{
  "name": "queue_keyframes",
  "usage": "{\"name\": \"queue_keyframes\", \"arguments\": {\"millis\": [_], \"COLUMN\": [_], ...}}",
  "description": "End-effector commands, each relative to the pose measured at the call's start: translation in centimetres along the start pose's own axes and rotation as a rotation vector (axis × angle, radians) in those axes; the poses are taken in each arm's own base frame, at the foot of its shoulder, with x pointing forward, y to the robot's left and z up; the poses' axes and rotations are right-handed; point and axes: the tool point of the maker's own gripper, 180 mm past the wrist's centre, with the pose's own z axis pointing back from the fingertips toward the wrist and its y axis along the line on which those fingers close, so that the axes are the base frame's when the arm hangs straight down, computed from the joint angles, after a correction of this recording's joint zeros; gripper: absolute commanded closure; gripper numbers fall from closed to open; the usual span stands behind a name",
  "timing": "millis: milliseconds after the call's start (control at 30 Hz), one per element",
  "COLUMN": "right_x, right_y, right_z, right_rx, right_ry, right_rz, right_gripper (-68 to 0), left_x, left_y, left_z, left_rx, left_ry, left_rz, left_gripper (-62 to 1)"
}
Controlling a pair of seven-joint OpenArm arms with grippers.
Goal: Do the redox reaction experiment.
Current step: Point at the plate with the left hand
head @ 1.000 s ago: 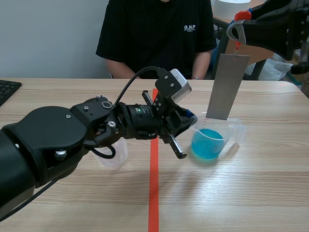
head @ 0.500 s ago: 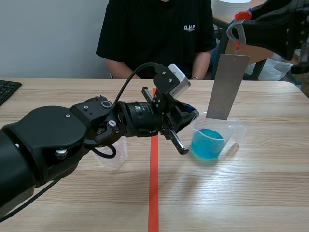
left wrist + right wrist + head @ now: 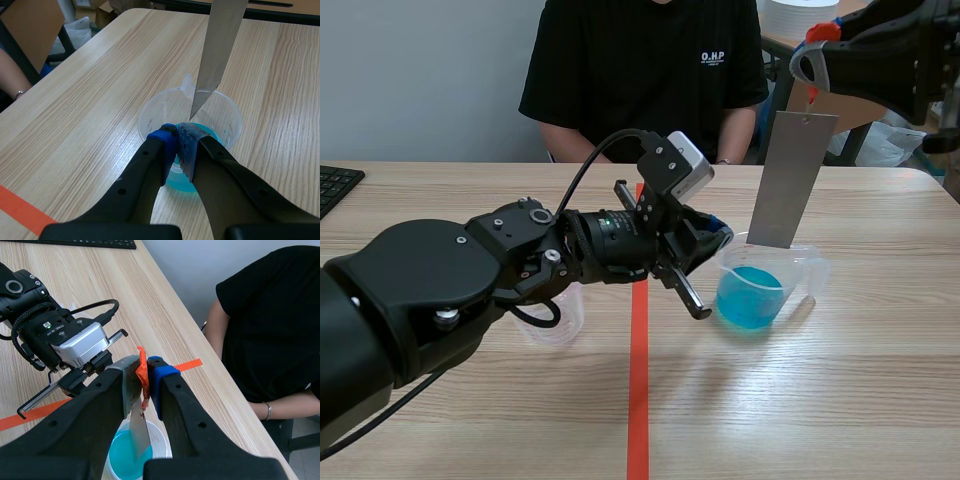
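A clear beaker (image 3: 760, 285) of blue liquid stands right of the red tape line. A grey metal sheet (image 3: 790, 180) hangs upright with its lower end inside the beaker. It hangs from an orange clip (image 3: 142, 367), and my right gripper (image 3: 145, 372) is shut on that clip, high at the scene's top right (image 3: 815, 45). My left gripper (image 3: 177, 142) reaches across the tape line and is shut on nothing, just above the beaker's near rim (image 3: 150, 112). The sheet's tip (image 3: 200, 102) dips into the beaker just ahead of those fingers.
An empty clear cup (image 3: 555, 325) stands partly hidden behind my left arm. A keyboard (image 3: 335, 185) lies at the far left edge. A person in a black shirt (image 3: 640, 80) sits across the table. Bags and boxes sit beyond the table's right end.
My left gripper moved a little forward and up to the beaker's rim between the earliest frame and half a second ago; it has kept still since. The right arm and sheet have not moved.
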Motion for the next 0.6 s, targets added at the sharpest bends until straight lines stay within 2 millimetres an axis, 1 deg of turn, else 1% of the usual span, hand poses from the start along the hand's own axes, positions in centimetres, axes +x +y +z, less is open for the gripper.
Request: {"name": "queue_keyframes", "arguments": {"millis": [0,267,367,467,567], "right_x": [1.5,1.4,1.4,1.4,1.4], "right_y": [-0.9,-0.9,-0.9,-0.9,-0.9], "right_z": [0.4,0.4,0.4,0.4,0.4], "right_rx": [-0.022,-0.021,-0.021,-0.021,-0.021], "right_ry": [-0.038,-0.036,-0.036,-0.036,-0.037], "right_rz": [0.027,0.025,0.025,0.025,0.025], "right_gripper": [-1.5,-1.5,-1.5,-1.5,-1.5], "left_x": [1.6,1.3,0.8,0.0,-0.3], "left_y": [0.2,0.1,-0.1,0.0,0.5], "left_z": [-0.4,-0.3,-0.1,0.5,2.0], "left_rx": [-0.003,-0.002,-0.002,0.003,0.03], "left_ry": [-0.042,-0.035,-0.025,-0.008,-0.014], "left_rz": [-0.01,-0.006,0.002,0.002,-0.005], "left_gripper": [-3.4,-3.4,-3.4,-3.4,-3.4]}}
